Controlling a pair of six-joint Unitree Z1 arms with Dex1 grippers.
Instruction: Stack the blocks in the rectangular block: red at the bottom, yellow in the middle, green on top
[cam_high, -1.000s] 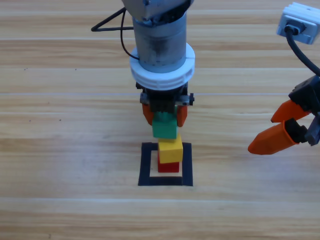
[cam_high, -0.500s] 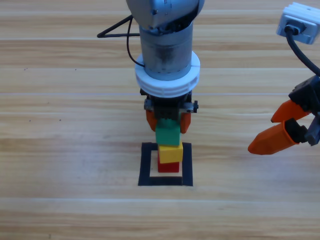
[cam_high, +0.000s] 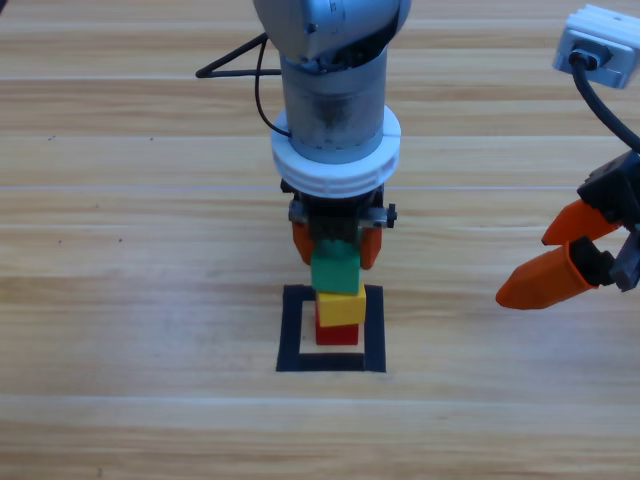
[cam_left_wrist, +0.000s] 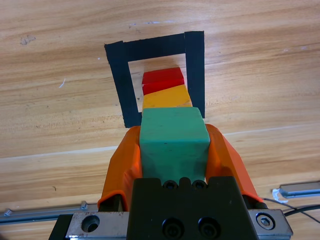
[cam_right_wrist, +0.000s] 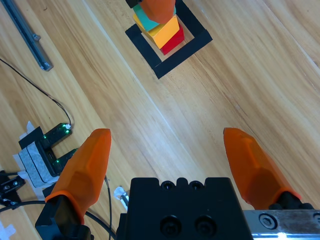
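Observation:
My left gripper (cam_high: 335, 248) is shut on the green block (cam_high: 335, 270) and holds it right over the stack. Below it, the yellow block (cam_high: 340, 308) rests on the red block (cam_high: 337, 333) inside the black tape square (cam_high: 291, 330). In the left wrist view the green block (cam_left_wrist: 174, 140) sits between the orange jaws, with yellow (cam_left_wrist: 166, 97), red (cam_left_wrist: 162, 78) and the tape square (cam_left_wrist: 195, 65) beyond it. Green's underside looks level with yellow's top; I cannot tell if they touch. At the right edge my right gripper (cam_high: 570, 255) waits, open and empty.
A white connector box (cam_high: 598, 45) with a black cable sits at the back right. From the right wrist, the stack (cam_right_wrist: 165, 30) and tape square (cam_right_wrist: 182, 54) lie far ahead of the open jaws; a metal rail (cam_right_wrist: 25, 35) and electronics (cam_right_wrist: 42, 147) lie left.
The left gripper has carried the green block slightly right and down onto the line of the stack. Over the last half second it has barely moved. The right arm is still.

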